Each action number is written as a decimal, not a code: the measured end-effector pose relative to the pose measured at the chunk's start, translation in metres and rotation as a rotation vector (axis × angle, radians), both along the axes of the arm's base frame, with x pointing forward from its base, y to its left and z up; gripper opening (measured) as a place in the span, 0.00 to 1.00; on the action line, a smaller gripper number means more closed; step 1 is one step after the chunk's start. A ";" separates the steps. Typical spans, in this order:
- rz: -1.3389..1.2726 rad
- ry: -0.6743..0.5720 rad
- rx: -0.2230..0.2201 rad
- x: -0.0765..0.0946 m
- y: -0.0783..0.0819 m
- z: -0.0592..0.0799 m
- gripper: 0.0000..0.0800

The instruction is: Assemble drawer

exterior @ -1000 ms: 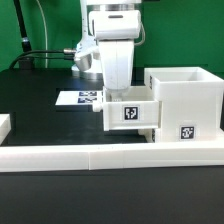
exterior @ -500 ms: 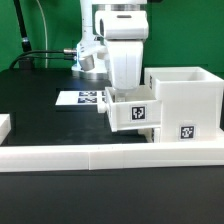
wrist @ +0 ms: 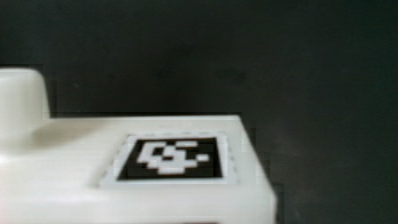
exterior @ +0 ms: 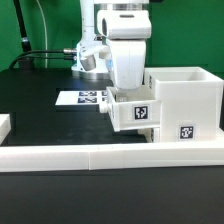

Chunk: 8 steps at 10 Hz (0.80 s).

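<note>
tray (exterior: 135, 112) against housing (exterior: 186, 105) (left side open)

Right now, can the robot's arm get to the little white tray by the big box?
Probably yes. The end effector is already right over the little tray, apparently gripping its top edge, with nothing between them. The tray sits against the big housing. Its fingers are hidden, so the grip itself is unclear.

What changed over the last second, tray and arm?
The hand and the small tray under it shifted together slightly toward the exterior view's right, the tray still against the large housing; the tray also sits slightly tilted now. Whether the hand grips the tray cannot be told. Housing, marker board and front rail stayed put.
</note>
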<state>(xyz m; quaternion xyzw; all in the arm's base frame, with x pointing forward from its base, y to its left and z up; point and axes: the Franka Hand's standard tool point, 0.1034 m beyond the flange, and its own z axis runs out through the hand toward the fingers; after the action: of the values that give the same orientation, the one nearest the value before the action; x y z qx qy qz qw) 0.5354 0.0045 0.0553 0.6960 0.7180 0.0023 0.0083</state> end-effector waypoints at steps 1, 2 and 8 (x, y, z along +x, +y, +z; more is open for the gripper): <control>0.000 0.004 -0.002 0.000 0.000 0.001 0.29; 0.001 0.012 -0.008 0.000 -0.001 0.008 0.29; 0.036 0.032 -0.044 0.001 -0.040 0.043 0.80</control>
<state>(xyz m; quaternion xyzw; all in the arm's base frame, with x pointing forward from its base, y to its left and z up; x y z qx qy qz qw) 0.5369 -0.0356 0.0984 0.6824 0.7305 -0.0244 0.0122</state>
